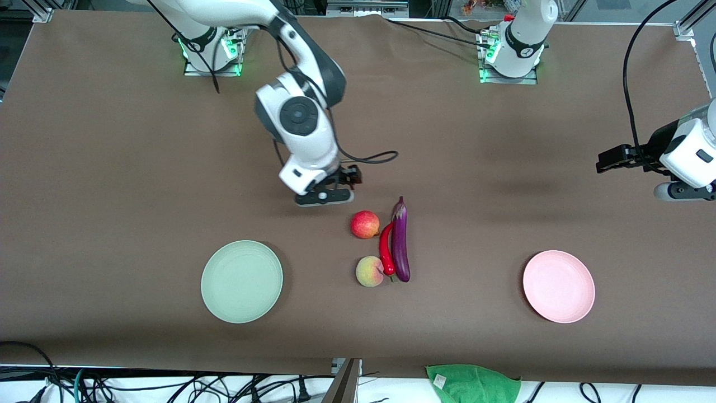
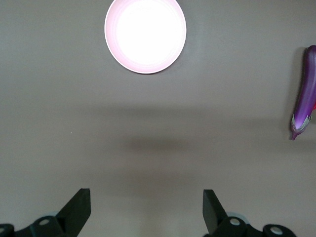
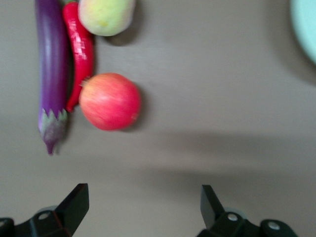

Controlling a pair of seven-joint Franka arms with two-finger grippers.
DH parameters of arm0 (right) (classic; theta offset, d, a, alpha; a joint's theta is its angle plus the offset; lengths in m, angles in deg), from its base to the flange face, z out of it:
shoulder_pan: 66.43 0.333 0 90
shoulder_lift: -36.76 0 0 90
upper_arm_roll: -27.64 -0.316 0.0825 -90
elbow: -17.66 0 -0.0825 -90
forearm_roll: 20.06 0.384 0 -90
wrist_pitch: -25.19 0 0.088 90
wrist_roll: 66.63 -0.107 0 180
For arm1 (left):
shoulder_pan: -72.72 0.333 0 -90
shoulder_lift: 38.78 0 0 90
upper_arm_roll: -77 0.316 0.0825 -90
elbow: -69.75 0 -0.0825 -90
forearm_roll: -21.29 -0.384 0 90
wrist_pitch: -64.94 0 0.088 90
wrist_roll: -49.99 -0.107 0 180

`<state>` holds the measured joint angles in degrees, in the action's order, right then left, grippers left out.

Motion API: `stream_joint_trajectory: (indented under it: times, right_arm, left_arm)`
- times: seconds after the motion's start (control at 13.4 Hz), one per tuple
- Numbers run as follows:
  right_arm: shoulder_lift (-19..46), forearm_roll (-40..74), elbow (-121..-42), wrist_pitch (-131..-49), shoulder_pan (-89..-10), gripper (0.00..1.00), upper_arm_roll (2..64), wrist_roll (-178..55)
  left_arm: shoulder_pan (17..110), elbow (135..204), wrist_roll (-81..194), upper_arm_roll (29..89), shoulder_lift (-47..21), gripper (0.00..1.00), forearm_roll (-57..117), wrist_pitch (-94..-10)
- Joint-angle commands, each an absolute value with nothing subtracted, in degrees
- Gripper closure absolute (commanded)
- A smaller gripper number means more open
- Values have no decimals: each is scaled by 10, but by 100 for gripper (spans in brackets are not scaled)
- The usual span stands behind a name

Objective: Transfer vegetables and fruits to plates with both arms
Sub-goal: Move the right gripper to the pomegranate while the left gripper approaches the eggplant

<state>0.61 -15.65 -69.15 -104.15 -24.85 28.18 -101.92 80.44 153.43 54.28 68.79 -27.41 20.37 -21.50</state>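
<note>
Right now both grippers are up in the air with their fingers spread apart and nothing between them. The right gripper [image 3: 143,205] hangs over bare table just by the pomegranate [image 1: 364,224]. The peach [image 1: 370,271] lies nearer the camera than the pomegranate, and the chili [image 1: 386,249] sits between these fruits and the eggplant [image 1: 400,243], pressed along the eggplant's side. The left gripper [image 2: 147,210] hovers out at its own end of the table. The green plate [image 1: 241,281] and pink plate [image 1: 558,286] lie toward the right and left arm's ends, nothing on either.
</note>
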Motion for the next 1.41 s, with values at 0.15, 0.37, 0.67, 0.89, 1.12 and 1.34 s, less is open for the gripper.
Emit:
stream_joint_trajectory:
  times: [0.15,0.37,0.67,0.89,1.12,1.34]
  right_arm:
    - [-81,-155,-627,-1099,-200,0,289,-1081]
    - [-91,-174,-626,-1124,-200,0,291,-1077]
    - [-108,-174,-616,-1178,-213,0,296,-1073]
    - [-145,-174,-578,-1189,-217,0,298,-1074]
    - [-163,-173,-552,-1199,-234,0,299,-1069]
    - [-184,-174,-548,-1236,-237,0,299,-1069]
  left_arm:
    - [805,1512,529,689,-259,0,209,-202]
    - [819,1513,529,692,-258,0,220,-203]
    - [826,1516,523,692,-248,0,229,-202]
    - [819,1518,524,689,-229,0,229,-203]
    - [811,1518,533,685,-195,0,230,-231]
    - [798,1523,534,683,-156,0,237,-295]
